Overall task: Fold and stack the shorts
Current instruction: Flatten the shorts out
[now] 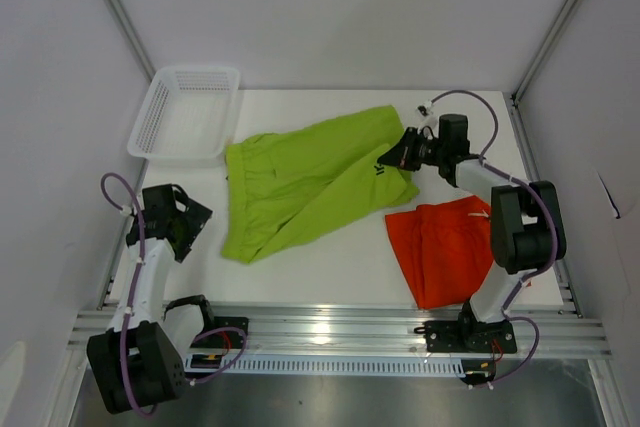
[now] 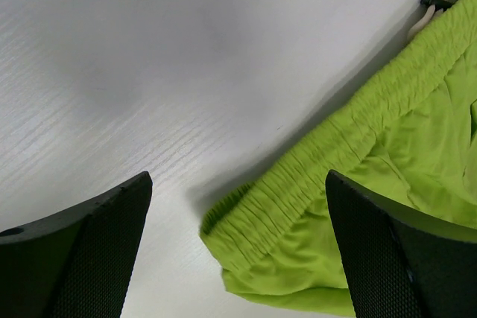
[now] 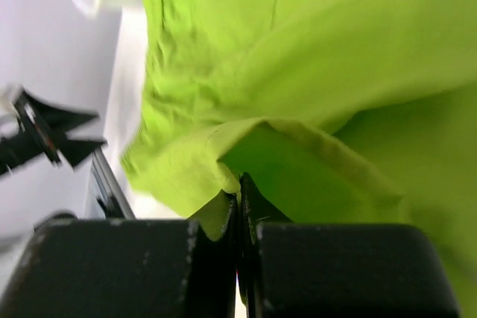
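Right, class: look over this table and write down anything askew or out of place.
The lime green shorts lie unfolded and slanted, one leg hem pinched in the right hand. The orange shorts lie apart, not stacked.

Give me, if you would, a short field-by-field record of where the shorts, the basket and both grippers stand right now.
green shorts: spread out mid-table, unfolded
orange shorts: lying apart on the right side, beside the right arm
basket: far left corner, no shorts in it
left gripper: open, holding nothing, above the green waistband's end
right gripper: shut on a leg hem of the green shorts
stack: not yet made
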Controlling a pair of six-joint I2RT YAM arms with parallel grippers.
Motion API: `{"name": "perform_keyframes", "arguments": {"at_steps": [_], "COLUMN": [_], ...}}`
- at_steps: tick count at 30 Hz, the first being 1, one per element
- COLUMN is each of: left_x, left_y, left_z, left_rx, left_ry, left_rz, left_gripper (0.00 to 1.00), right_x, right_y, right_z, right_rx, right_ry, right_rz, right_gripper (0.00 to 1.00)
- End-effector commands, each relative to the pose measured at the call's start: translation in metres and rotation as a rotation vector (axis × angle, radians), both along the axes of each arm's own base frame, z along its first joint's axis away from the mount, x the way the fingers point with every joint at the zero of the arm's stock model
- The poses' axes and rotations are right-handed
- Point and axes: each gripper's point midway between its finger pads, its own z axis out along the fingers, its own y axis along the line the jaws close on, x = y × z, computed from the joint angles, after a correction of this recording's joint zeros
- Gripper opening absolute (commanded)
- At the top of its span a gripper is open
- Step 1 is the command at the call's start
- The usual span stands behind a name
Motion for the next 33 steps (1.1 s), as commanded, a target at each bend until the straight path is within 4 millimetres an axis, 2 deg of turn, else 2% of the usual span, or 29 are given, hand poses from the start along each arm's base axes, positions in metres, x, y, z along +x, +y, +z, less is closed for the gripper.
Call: {"name": "perform_keyframes", "arguments": {"at_steps": [1, 4, 6, 9, 11, 13, 14, 17, 21, 25, 29, 33], "left_x": [0.013, 0.016, 0.021, 0.031, 0.034, 0.038, 0.034, 0.035, 0.023, 0.013, 0.009, -0.001], "left_y": [-0.004, -0.011, -0.019, -0.039, -0.066, -0.084, -0.101, -0.124, -0.133, -0.142, -0.152, -0.138], "left_z": [0.011, 0.012, 0.013, 0.012, 0.011, 0.014, 0.011, 0.027, 0.025, 0.008, -0.006, -0.02], "left_rx": [0.015, 0.03, 0.035, 0.052, 0.076, 0.095, 0.041, 0.013, 0.039, 0.031, -0.023, 0.003], "left_ry": [-0.048, -0.042, -0.052, -0.078, -0.101, -0.152, -0.178, -0.339, -0.366, -0.304, -0.284, -0.177], "left_rz": [-0.052, -0.093, -0.135, -0.237, -0.402, -0.521, -0.6, -0.701, -0.738, -0.777, -0.817, -0.743], "left_gripper": [0.99, 0.99, 0.99, 0.99, 0.99, 0.99, 0.99, 0.99, 0.99, 0.99, 0.91, 0.89], "right_x": [0.042, 0.058, 0.061, 0.058, 0.057, 0.057, 0.056, 0.054, 0.051, 0.049, 0.047, 0.046], "right_y": [-0.002, -0.02, -0.035, -0.04, -0.039, -0.038, -0.039, -0.04, -0.039, -0.039, -0.039, -0.039], "right_z": [0.021, -0.001, -0.014, -0.028, -0.03, -0.027, -0.026, -0.027, -0.03, -0.031, -0.032, -0.033], "right_rx": [0.043, 0.037, 0.066, 0.084, 0.098, 0.101, 0.094, 0.084, 0.086, 0.09, 0.089, 0.087], "right_ry": [-0.037, 0.022, 0.048, 0.063, 0.066, 0.054, 0.053, 0.049, 0.055, 0.056, 0.057, 0.058], "right_rz": [-0.083, -0.179, -0.238, -0.261, -0.267, -0.261, -0.265, -0.265, -0.256, -0.253, -0.251, -0.25], "right_gripper": [0.0, 0.0, 0.0, 0.0, 0.0, 0.0, 0.0, 0.0, 0.0, 0.0, 0.0, 0.0]}}
